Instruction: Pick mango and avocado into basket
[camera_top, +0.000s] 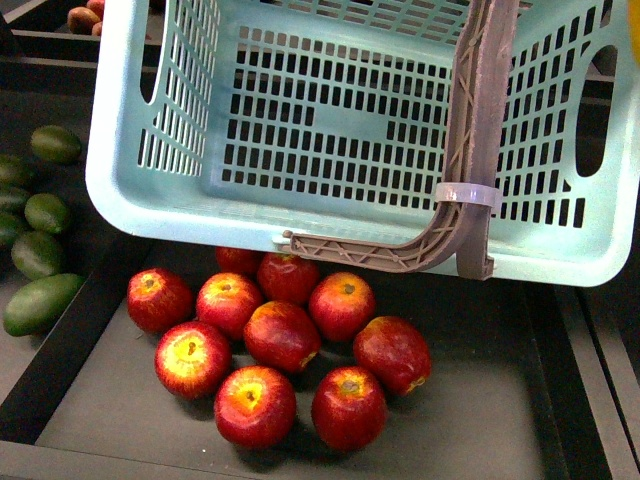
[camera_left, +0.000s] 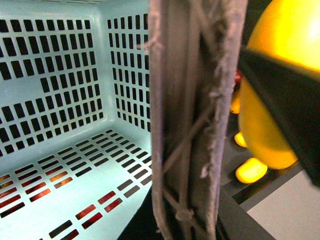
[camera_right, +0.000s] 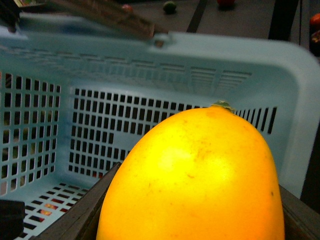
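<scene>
The light teal basket (camera_top: 330, 110) hangs tilted above a fruit bin, its open side toward the front camera. My left gripper (camera_left: 185, 220) is shut on its brown handle (camera_left: 192, 115), which runs straight through the left wrist view. My right gripper (camera_right: 192, 220) is shut on the yellow-orange mango (camera_right: 195, 175), held just outside the basket's rim (camera_right: 225, 55). The left wrist view also catches the mango (camera_left: 270, 100) beside the handle, with a dark right finger (camera_left: 287, 112) across it. Dark green avocados (camera_top: 40, 255) lie in the left bin. Neither gripper shows in the front view.
Several red apples (camera_top: 280, 335) fill the dark bin right under the basket. Black dividers (camera_top: 75, 330) separate the bins. Reddish fruit (camera_top: 85, 15) sits at the far left back. Small yellow fruits (camera_left: 250, 170) lie below the mango.
</scene>
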